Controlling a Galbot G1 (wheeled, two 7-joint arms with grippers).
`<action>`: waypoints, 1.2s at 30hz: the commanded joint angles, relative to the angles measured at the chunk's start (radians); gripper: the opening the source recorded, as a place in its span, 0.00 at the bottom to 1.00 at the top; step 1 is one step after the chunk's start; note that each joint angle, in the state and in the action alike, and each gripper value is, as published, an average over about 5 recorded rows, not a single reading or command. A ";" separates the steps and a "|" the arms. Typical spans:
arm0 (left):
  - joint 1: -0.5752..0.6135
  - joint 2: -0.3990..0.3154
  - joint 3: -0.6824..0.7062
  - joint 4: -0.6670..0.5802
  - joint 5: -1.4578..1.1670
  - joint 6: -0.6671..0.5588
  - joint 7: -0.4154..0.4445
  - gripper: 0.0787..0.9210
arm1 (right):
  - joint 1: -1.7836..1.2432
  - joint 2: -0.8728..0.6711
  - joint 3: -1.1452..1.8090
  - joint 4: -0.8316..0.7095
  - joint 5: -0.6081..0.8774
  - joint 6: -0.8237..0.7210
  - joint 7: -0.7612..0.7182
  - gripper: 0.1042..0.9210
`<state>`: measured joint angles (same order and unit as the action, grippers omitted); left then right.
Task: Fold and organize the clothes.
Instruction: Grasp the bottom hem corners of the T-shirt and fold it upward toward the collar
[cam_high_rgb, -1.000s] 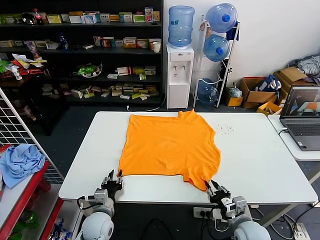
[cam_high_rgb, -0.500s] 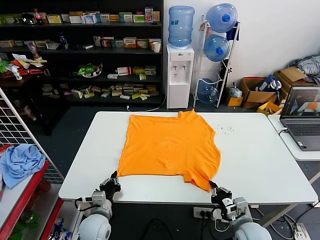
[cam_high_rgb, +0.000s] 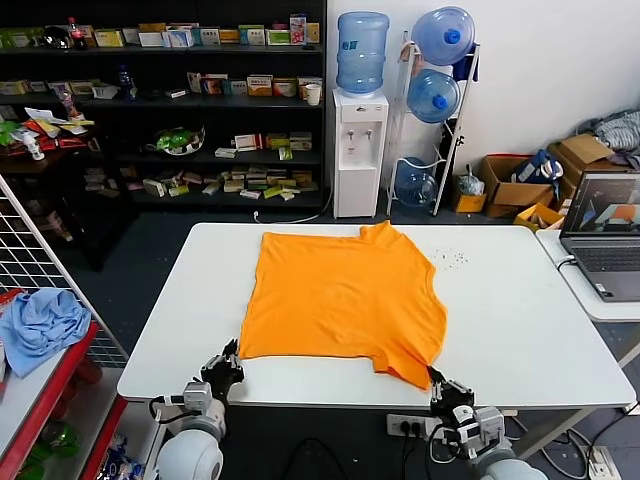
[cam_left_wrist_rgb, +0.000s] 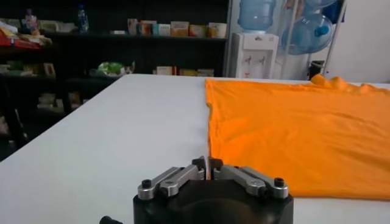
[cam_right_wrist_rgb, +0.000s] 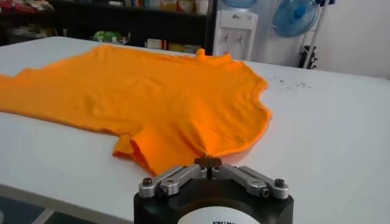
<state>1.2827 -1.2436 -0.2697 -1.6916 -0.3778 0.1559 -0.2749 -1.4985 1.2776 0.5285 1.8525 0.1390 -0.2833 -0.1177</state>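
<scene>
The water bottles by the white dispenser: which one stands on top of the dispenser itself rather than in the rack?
The upright blue water bottle on the white dispenser. The other three bottles lie tilted in the wire rack beside it.

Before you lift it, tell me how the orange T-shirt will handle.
The T-shirt probably drapes limp: it lies flat on the table with soft wrinkles. It looks thin, so likely light. A push would likely bunch it, as its near sleeve already rumples.
</scene>
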 joint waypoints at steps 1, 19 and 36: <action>0.025 -0.010 0.006 -0.017 0.000 0.015 0.001 0.26 | -0.018 0.001 0.001 0.009 -0.014 0.002 0.003 0.03; 0.032 -0.021 0.020 0.029 0.023 0.016 0.008 0.26 | -0.040 -0.007 0.002 0.037 -0.016 0.006 0.000 0.03; 0.168 0.062 -0.008 -0.206 0.054 -0.003 -0.002 0.02 | -0.199 -0.044 0.036 0.217 -0.094 0.060 0.057 0.03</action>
<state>1.3691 -1.2189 -0.2645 -1.7569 -0.3537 0.1657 -0.2761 -1.6258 1.2398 0.5551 1.9882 0.0736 -0.2403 -0.0820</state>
